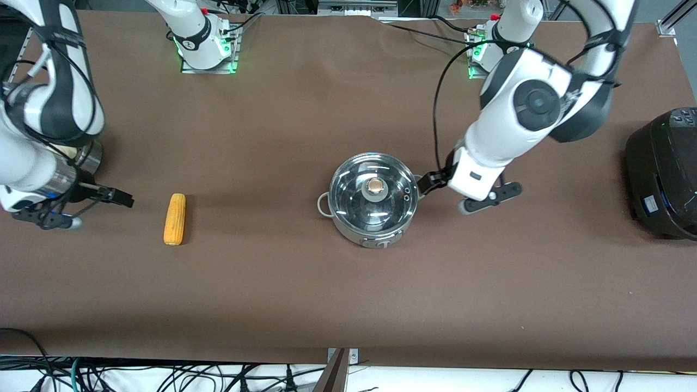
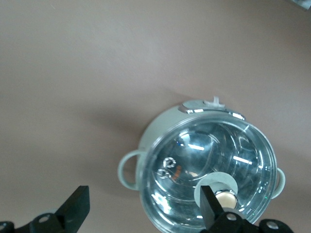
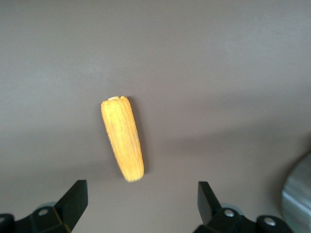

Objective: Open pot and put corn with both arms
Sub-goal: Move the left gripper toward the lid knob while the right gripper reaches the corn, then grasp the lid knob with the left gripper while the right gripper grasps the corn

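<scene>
The steel pot point(image 1: 373, 204) stands mid-table with its glass lid on and the tan knob point(image 1: 374, 187) on top. My left gripper point(image 1: 441, 198) hangs open just beside the pot, toward the left arm's end of the table. In the left wrist view the pot point(image 2: 209, 170) lies ahead of the open left gripper point(image 2: 144, 204), and the knob point(image 2: 224, 196) shows beside one finger. The yellow corn point(image 1: 175, 219) lies bare on the table toward the right arm's end. My right gripper point(image 1: 103, 212) is open beside it, holding nothing. The right wrist view shows the corn point(image 3: 122, 138) ahead of the open right gripper point(image 3: 143, 199).
A large black cooker point(image 1: 664, 174) sits at the left arm's end of the table. A shiny steel vessel point(image 1: 88, 155) shows partly under the right arm. The brown table point(image 1: 348, 299) has an edge with cables nearest the front camera.
</scene>
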Available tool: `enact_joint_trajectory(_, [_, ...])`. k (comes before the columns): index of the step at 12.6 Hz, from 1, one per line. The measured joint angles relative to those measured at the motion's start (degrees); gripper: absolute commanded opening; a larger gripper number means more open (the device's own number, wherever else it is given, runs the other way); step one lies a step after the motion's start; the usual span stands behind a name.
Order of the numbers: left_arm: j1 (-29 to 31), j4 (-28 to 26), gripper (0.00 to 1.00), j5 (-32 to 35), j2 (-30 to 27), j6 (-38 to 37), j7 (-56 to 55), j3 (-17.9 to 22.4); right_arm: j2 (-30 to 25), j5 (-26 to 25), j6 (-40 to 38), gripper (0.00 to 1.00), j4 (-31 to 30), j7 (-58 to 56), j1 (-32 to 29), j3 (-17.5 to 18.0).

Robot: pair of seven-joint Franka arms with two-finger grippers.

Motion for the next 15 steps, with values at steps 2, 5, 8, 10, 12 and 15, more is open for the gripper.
enact_joint_trajectory(2, [-3.28, 0.37, 1.0, 2.9, 3.34, 1.1, -3.23, -0.05, 2.85, 0.0, 5.53, 1.0, -3.1, -0.04, 0.08, 0.85])
enact_joint_trajectory(5, [-8.78, 2.13, 1.0, 8.13, 7.49, 1.55, -8.26, -0.2, 7.1, 0.0, 8.62, 1.0, -3.49, -0.04, 0.23, 2.42])
enact_joint_trajectory(8, [-11.33, 6.42, 1.0, 8.31, 10.44, 1.67, -10.02, -0.19, 9.57, 0.0, 11.69, 1.0, -3.54, -0.23, 0.28, 3.04])
enact_joint_trajectory(10, [-12.31, 8.63, 1.0, 8.36, 11.73, 1.63, -10.62, -0.18, 12.23, 0.0, 14.97, 1.0, -3.57, -0.68, 0.28, 3.04])
enact_joint_trajectory(12, [-12.87, 9.11, 0.96, 10.71, 13.17, 2.16, -10.77, -0.16, 13.98, 0.0, 16.36, 1.0, -3.56, -0.88, 0.28, 3.05])
enact_joint_trajectory(15, [-13.03, 9.35, 0.54, 14.75, 15.75, 4.47, -10.96, -0.16, 14.24, 0.0, 16.52, 1.0, -3.56, -0.99, 0.37, 3.15])
